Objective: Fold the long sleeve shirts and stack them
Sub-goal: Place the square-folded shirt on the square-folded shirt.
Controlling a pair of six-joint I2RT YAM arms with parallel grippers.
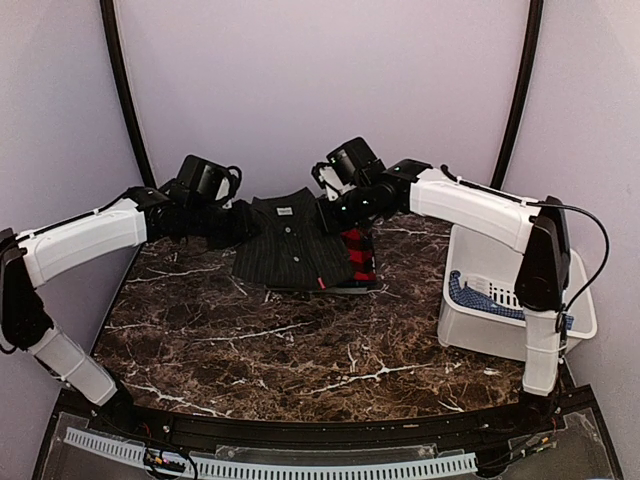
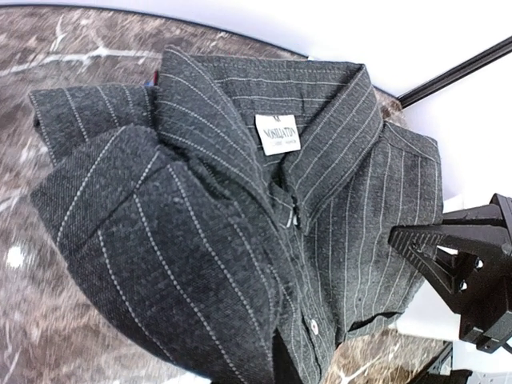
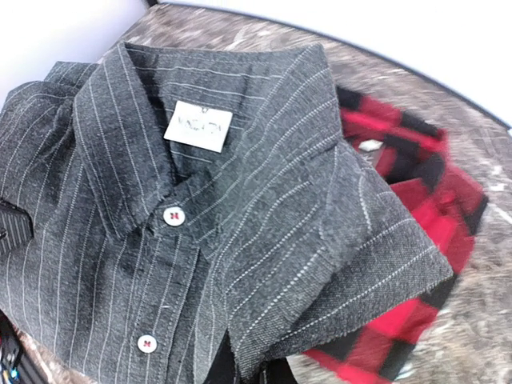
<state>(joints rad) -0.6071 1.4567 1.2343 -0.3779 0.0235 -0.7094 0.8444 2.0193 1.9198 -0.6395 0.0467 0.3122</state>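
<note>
Your charcoal pinstripe shirt [image 1: 288, 245] is folded up with the collar toward the back wall. It's held in the air over the far middle of the marble table [image 1: 300, 350], above the red-and-black plaid shirt [image 1: 358, 255], which pokes out along its right edge. So the stack isn't quite built yet. My guess is you're holding the top one by the shoulders to lay it on the plaid one before letting go.

The left gripper [image 1: 243, 224] is at the shirt's left shoulder and the right gripper [image 1: 331, 214] is at its right shoulder, one on each side of the collar. Both are clamped nearly all the way down. You can't see either gripper's own fingertips in its wrist view because they're buried under cloth. The shoulder fabric does bunch up toward each lens though, so I read both as pinching a thin fold of the charcoal pinstripe shirt. The white bin [image 1: 480, 322] sits well off to the right and isn't involved.
</note>
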